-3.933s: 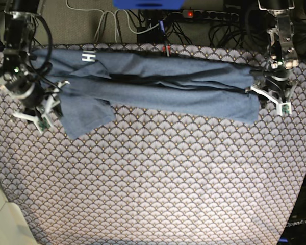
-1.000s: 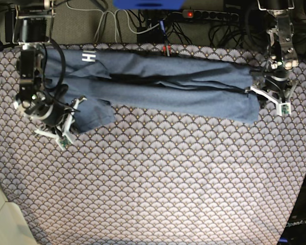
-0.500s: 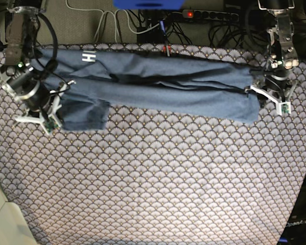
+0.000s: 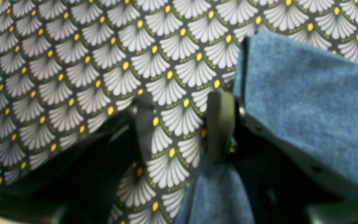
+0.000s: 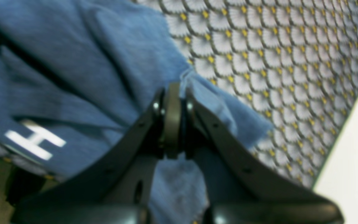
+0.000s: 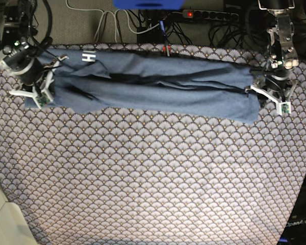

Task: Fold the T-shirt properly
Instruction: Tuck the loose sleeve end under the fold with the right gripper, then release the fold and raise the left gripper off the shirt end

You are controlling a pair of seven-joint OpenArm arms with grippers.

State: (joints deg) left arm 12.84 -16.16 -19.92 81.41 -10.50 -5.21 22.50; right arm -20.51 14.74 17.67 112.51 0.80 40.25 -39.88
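Change: sleeve flap, earlier hanging below the right gripper (image 5: 172, 124), now tucked onto the band, narrowing the slate-blue heathered cotton T-shirt (image 6: 158, 87) | Right gripper: pressed together, pinching hem | Left gripper (image 4: 182, 124): spread, cloth beside one finger, gripping nothing | Shirt: stretched between both grippers on fan-patterned tablecloth (image 6: 153, 178) | Containers: none visible

I see even, soft light in the base view, no hard shadows, dim at the top edge. Both wrist views look blurred: the right gripper (image 5: 173, 121) fingers and the left gripper (image 4: 183, 124) sit out of focus, and the patterned tablecloth (image 4: 73, 62) smears near the edges.
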